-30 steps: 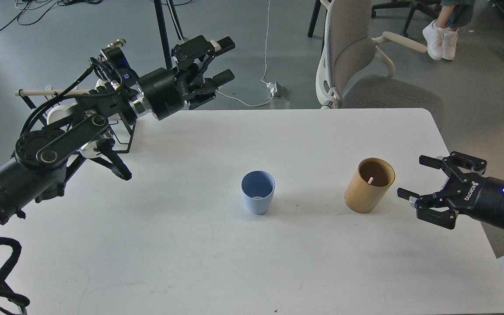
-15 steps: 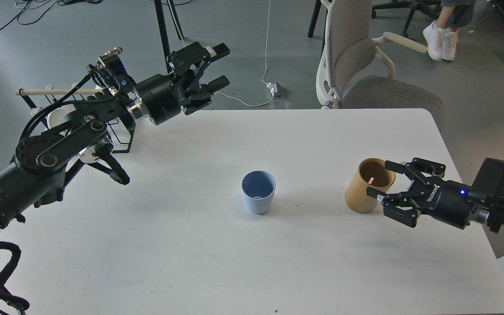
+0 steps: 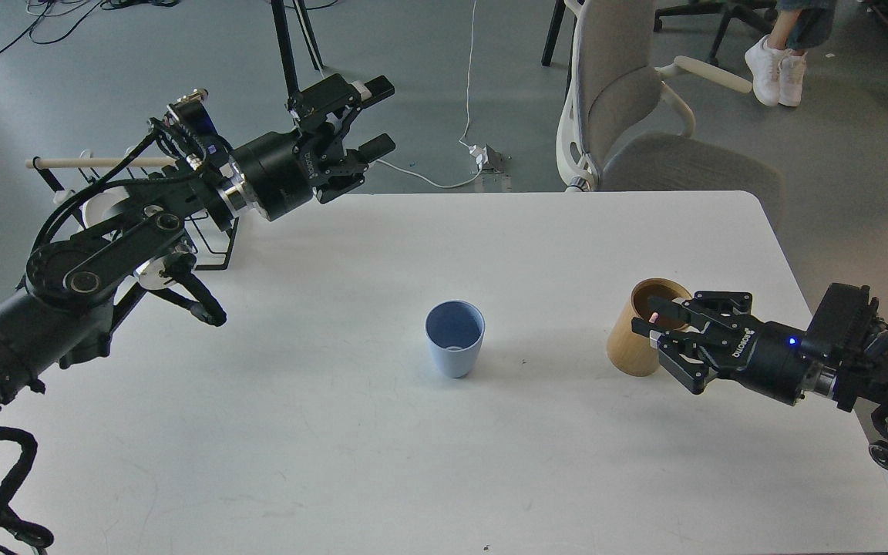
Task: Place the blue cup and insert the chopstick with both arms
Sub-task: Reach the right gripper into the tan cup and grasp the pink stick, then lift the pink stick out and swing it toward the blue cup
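The pale blue cup (image 3: 455, 338) stands upright and empty near the middle of the white table (image 3: 336, 447). To its right stands a tan bamboo cylinder (image 3: 627, 345) with the pink tip of the chopstick (image 3: 654, 316) showing inside its mouth. My right gripper (image 3: 655, 321) is over the cylinder's near rim, open, with a finger on either side of the pink tip and a small gap left. My left gripper (image 3: 379, 116) hangs open and empty beyond the table's far left edge, far from the cup.
A black wire rack (image 3: 213, 247) with a pale wooden dowel (image 3: 82, 163) and white mugs sits at the table's far left, behind my left arm. A grey office chair (image 3: 629, 100) stands past the far edge. A person's feet show top right.
My right gripper has moved left to the bamboo cylinder's mouth and narrowed around the chopstick tip. My left gripper has drawn back slightly to the left. The cup has not moved.
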You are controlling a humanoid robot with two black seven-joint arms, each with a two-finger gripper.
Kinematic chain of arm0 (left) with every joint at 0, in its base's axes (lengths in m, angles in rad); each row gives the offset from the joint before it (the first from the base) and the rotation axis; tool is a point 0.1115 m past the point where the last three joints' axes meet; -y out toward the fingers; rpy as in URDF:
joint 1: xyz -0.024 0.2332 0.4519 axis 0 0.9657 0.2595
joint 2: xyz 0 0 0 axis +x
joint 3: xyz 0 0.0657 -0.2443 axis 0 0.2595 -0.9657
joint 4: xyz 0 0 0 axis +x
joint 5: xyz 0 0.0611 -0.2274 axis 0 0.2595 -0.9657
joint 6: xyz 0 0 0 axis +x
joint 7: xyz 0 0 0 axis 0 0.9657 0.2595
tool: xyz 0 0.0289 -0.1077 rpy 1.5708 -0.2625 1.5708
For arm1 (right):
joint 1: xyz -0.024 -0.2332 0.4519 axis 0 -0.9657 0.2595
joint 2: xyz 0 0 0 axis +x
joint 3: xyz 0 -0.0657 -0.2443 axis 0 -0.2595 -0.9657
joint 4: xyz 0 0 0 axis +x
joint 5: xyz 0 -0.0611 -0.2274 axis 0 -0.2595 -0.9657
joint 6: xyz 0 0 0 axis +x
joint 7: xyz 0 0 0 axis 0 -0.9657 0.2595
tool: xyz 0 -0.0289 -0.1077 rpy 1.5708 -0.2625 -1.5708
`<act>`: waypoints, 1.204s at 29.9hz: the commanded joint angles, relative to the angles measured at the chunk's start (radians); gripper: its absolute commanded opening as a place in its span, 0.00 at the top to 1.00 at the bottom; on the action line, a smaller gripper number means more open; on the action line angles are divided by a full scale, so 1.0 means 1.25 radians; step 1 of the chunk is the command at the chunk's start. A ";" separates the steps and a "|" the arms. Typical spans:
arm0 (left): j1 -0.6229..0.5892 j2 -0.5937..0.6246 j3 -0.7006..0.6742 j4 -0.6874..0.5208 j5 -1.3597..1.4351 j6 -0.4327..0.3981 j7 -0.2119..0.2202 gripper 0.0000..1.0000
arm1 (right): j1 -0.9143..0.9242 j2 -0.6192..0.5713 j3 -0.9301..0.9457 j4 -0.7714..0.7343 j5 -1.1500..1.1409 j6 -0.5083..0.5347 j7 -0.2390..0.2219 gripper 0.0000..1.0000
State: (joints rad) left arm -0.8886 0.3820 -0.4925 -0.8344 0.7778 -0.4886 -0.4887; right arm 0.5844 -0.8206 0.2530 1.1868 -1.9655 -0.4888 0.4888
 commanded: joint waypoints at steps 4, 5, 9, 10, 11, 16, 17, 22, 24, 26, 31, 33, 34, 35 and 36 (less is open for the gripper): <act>0.002 -0.001 0.000 0.004 0.000 0.000 0.000 0.07 | 0.002 0.012 0.000 -0.008 0.002 0.000 0.000 0.79; 0.002 -0.001 0.000 0.007 0.000 0.000 0.000 0.07 | 0.002 0.011 0.000 -0.008 0.003 0.000 0.000 0.81; 0.002 -0.007 0.000 0.012 -0.001 0.000 0.000 0.07 | 0.002 0.007 0.001 -0.008 0.007 0.000 0.000 0.93; 0.002 -0.010 0.000 0.012 -0.001 0.000 0.000 0.07 | 0.002 0.006 0.001 -0.008 0.007 0.000 0.000 0.96; 0.002 -0.011 0.000 0.013 -0.001 0.000 0.000 0.07 | 0.004 0.005 0.001 -0.008 0.008 0.000 0.000 0.98; 0.005 -0.011 0.000 0.020 -0.005 0.000 0.000 0.07 | 0.009 -0.007 0.014 -0.008 0.014 0.000 0.000 1.00; 0.006 -0.011 0.000 0.022 -0.011 0.000 0.000 0.07 | 0.010 -0.016 0.015 -0.008 0.024 0.000 0.000 1.00; 0.006 -0.011 0.000 0.024 -0.033 0.000 0.000 0.07 | 0.011 -0.068 0.043 0.000 0.107 0.000 0.000 1.00; 0.008 -0.012 0.000 0.024 -0.033 0.000 0.000 0.06 | 0.010 -0.081 0.066 0.005 0.121 0.000 0.000 1.00; 0.009 -0.012 0.001 0.024 -0.033 0.000 0.000 0.06 | 0.010 -0.105 0.088 0.022 0.140 0.000 0.000 1.00; 0.009 -0.015 0.000 0.028 -0.033 0.000 0.000 0.06 | 0.014 -0.172 0.107 0.128 0.292 0.000 0.000 1.00; 0.009 -0.023 0.001 0.046 -0.033 0.000 0.000 0.06 | 0.022 -0.199 0.108 0.174 0.367 0.000 0.000 1.00; 0.009 -0.026 0.001 0.058 -0.033 0.000 0.000 0.06 | 0.031 -0.209 0.110 0.194 0.393 0.000 0.000 1.00; 0.011 -0.028 0.001 0.071 -0.034 0.000 0.000 0.06 | 0.042 -0.215 0.109 0.215 0.421 0.000 0.000 1.00; 0.019 -0.028 0.001 0.082 -0.034 0.000 0.000 0.06 | 0.050 -0.216 0.110 0.231 0.441 0.000 0.000 1.00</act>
State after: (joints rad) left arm -0.8767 0.3521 -0.4911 -0.7703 0.7361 -0.4887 -0.4887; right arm 0.6183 -1.0687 0.3888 1.4081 -1.5058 -0.4885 0.4884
